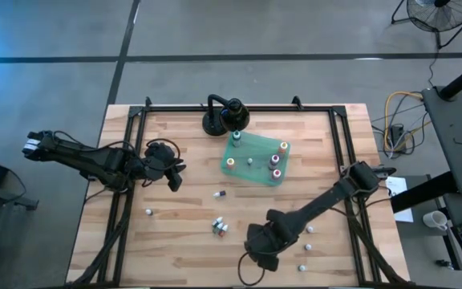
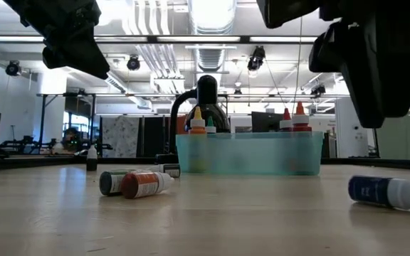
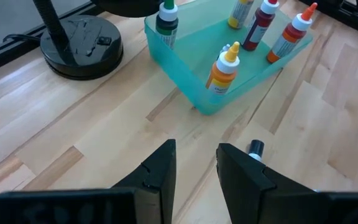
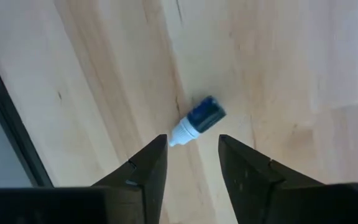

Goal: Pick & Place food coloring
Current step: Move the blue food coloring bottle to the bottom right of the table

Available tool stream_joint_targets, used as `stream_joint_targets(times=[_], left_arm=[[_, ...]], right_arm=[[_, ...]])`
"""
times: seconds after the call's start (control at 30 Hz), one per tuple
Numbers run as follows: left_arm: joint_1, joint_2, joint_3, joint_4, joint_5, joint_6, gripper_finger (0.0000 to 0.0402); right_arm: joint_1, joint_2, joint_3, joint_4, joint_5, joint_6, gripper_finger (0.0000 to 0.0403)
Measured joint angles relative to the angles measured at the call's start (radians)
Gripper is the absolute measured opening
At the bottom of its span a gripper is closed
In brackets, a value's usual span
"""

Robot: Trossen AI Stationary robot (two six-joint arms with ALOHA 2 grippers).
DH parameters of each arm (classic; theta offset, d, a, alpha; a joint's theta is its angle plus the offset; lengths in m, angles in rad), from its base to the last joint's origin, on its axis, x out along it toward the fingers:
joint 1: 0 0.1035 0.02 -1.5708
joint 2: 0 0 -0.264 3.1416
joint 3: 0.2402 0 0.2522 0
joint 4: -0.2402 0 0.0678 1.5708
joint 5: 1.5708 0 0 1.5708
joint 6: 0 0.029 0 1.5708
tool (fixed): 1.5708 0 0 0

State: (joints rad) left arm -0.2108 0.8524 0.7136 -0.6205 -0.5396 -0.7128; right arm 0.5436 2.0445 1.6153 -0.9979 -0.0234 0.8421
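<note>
Nearest the front edge of the light wooden slatted table [image 1: 175, 241], the right gripper [image 4: 191, 158] hangs low over the boards. Its two dark fingers [image 4: 145, 171] stand apart with a clear gap and hold nothing. A small blue-labelled food coloring bottle with a whitish neck [image 4: 196, 121] lies on its side just beyond the fingertips, not touching them; in the low view it lies flat on the tabletop [image 2: 390, 192].

Two further small bottles lie together near mid-table: a red-brown one [image 2: 144, 185] and a dark green one [image 2: 112, 182], both on their sides, touching or nearly so. Several whitish bottles [image 1: 307, 231] are scattered beside the right arm, too small to tell colours.

The left gripper [image 3: 194, 158] is raised above the left half of the table. Its fingers [image 3: 160, 171] are part-open and empty. A dark-bodied, white-capped little bottle [image 3: 255, 148] lies on the wood well below the fingertips.

Farther back stands a translucent teal square tray [image 3: 185, 68]. Upright in it: an orange-labelled yellow-capped bottle [image 3: 224, 68], a green-capped dark bottle [image 3: 166, 20], a dark red bottle [image 3: 260, 25], an orange-capped one [image 3: 291, 34], a yellow one [image 3: 240, 12].

Just beside the tray's far corner sits a black round-based stand [image 3: 79, 43].
</note>
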Motion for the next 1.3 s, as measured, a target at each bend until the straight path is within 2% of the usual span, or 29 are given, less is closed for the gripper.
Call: stream_joint_targets(times=[0.3,0.37,0.5,0.57,0.67,1.03,1.17,1.3], left_arm=[[0.0,0.0,0.0,0.0,0.0,-0.002,0.009],[0.0,0.0,0.0,0.0,0.0,-0.002,0.009],[0.0,0.0,0.0,0.0,0.0,-0.002,0.009],[0.0,0.0,0.0,0.0,0.0,-0.002,0.009],[0.0,0.0,0.0,0.0,0.0,-0.002,0.009],[0.0,0.0,0.0,-0.001,0.0,-0.002,0.009],[0.0,0.0,0.0,-0.001,0.0,-0.002,0.009],[0.0,0.0,0.0,-0.001,0.0,-0.002,0.009]], right_arm=[[-0.003,0.0,-0.001,0.01,0.001,0.005,0.0138],[-0.003,0.0,-0.001,0.01,0.001,0.1,0.0134],[-0.002,0.0,-0.005,0.011,-0.034,0.398,0.0126],[0.0,0.0,-0.014,0.008,-0.058,0.414,0.0123],[0.0,0.0,-0.017,0.01,-0.061,0.339,0.0123],[0.006,0.002,-0.02,0.021,-0.079,0.819,0.0112],[0.006,0.002,-0.037,0.038,-0.084,0.89,0.0122],[0.006,0.002,-0.082,0.127,-0.087,0.913,0.0152]])
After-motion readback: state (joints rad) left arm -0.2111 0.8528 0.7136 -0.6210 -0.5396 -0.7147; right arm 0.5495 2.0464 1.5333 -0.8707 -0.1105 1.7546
